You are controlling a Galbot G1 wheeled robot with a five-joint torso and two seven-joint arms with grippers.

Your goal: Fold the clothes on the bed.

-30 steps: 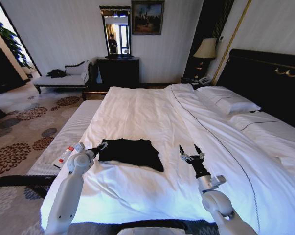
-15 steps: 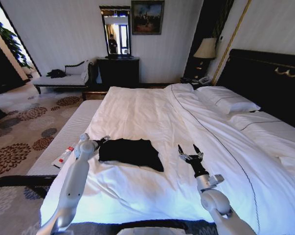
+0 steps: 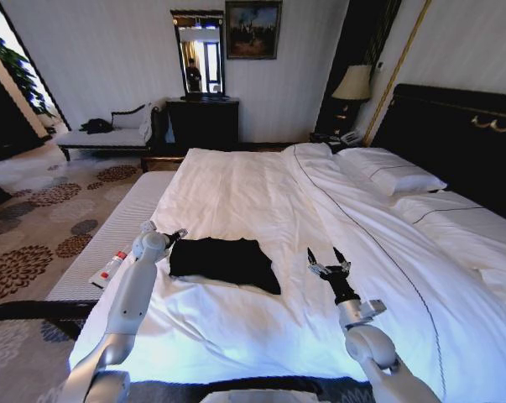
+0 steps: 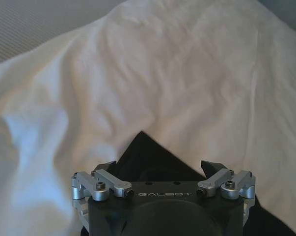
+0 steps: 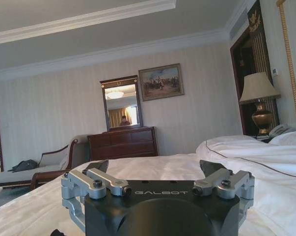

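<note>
In the head view, the black cotton T-shirt (image 3: 223, 262) lay folded into a rough rectangle on the white duvet (image 3: 261, 201) of the large dark-framed double bed (image 3: 454, 143), near the foot end. The left gripper (image 3: 179, 234) hovered at the shirt's ten o'clock corner, just above the cloth; whether its jaws stood wide or narrow could not be told from here. The right gripper (image 3: 329, 258) stood at the shirt's three o'clock, well apart from it, jaws spread wide and pointing toward twelve o'clock, holding nothing.

In the left wrist view, the left gripper (image 4: 157, 166) had its jaws wide, with a pointed corner of the black shirt (image 4: 152, 157) lying between them against the rumpled duvet (image 4: 177, 73).

In the right wrist view, the right gripper (image 5: 155, 164) showed open, empty jaws above the white bedding (image 5: 255, 162), facing a dark wooden dresser (image 5: 122, 142).
</note>
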